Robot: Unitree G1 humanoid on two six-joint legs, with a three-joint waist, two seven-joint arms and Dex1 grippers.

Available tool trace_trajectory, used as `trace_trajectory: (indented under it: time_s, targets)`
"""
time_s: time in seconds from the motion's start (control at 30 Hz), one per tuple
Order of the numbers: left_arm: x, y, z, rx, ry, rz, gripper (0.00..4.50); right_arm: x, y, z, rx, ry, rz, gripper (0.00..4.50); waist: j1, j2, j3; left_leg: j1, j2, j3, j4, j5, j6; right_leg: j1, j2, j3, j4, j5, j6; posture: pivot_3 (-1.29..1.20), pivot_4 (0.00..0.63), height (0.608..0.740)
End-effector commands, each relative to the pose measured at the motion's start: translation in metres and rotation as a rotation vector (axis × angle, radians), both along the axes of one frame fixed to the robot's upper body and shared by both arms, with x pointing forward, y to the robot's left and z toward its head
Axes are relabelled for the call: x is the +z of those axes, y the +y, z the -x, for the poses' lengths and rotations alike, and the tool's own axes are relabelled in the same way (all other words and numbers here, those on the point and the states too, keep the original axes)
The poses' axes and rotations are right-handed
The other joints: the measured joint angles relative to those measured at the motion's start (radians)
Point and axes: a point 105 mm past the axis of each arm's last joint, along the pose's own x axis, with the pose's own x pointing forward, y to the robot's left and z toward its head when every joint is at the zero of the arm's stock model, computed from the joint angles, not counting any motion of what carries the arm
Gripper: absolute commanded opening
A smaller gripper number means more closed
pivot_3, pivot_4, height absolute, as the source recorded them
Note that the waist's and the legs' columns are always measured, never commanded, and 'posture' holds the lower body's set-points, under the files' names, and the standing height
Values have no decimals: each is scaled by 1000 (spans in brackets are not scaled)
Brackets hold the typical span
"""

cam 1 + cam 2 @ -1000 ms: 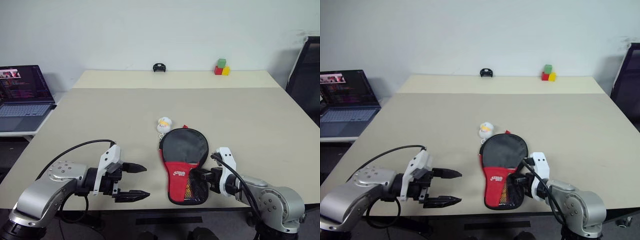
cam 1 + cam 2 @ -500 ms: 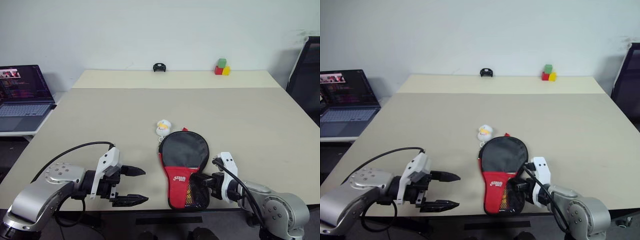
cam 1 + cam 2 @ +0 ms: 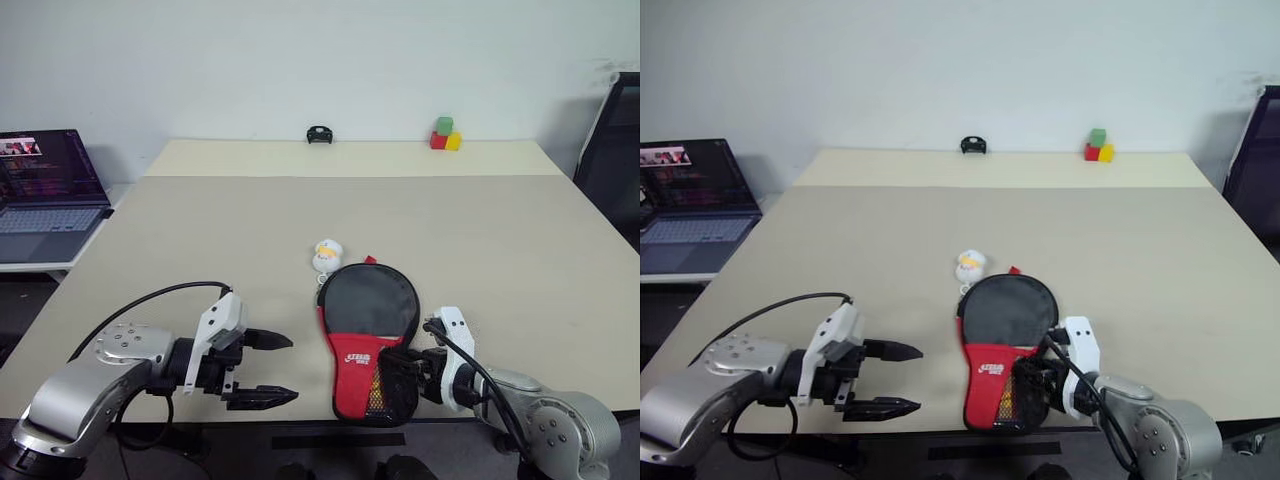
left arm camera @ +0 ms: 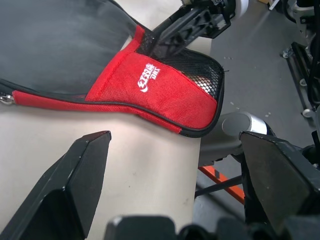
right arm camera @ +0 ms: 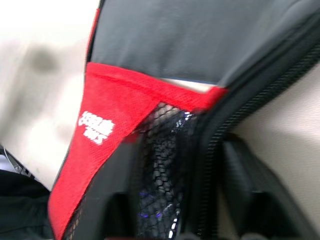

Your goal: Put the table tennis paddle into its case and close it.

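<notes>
Case (image 3: pixel 369 332): lies flat near the front edge of the tabletop (image 3: pixel 200 230), red panel and mesh end toward the robot.
Charm (image 3: pixel 327 253): white-yellow, just behind the case.
Left claw (image 3: pixel 268 369): fingers spread apart, holding nothing, left of the case.
Right claw (image 3: pixel 402 366): at the case's mesh end, one finger either side of its edge; grip unclear.

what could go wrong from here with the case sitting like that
1. The case lies with its narrow mesh end past the near edge of the table; a tug from the right gripper, whose fingers straddle that end, could drag it off.
2. The left gripper hangs open beside the case and apart from it, so nothing steadies the case.
3. The small white-yellow charm at the case's far end could snag.
</notes>
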Motion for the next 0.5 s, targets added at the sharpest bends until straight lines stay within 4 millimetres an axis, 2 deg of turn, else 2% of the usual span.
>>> trace_trajectory:
  time_s: [0.03,0.13,0.17,0.23,0.33,0.5]
  targets:
    - [4,-2,-2,-15,-33,4,4500,-6,-21,1,-92,23,49,3374,1,0,0,1,0,0,0,0,0,1,0,0,-1,0,0,0,150,740]
    - [3,-2,-4,-16,-37,8,4500,-3,-37,-1,-129,5,91,4371,6,0,0,7,0,-2,-1,0,0,9,0,-2,-4,0,0,0,150,740]
    - [3,-3,-4,-17,-39,10,4500,-2,-43,-2,-139,-5,116,4478,8,0,0,12,-1,-2,-1,0,0,14,-1,-2,-6,0,0,0,150,740]
    - [2,-3,-6,-18,-43,12,4500,4,-54,-6,-152,-31,143,4478,13,-1,0,13,-2,-2,-1,0,0,16,-2,-2,-6,0,1,0,150,740]
    - [2,-5,-8,-20,-48,17,4500,25,-65,-15,-124,-101,128,4478,12,0,0,13,-3,-1,0,0,0,16,-2,-1,-6,1,2,0,150,740]
    - [2,-6,-10,-22,-56,21,4500,50,-55,-15,24,-190,77,4478,0,1,1,13,0,-2,-3,0,0,14,1,-2,-5,-1,-1,0,150,740]
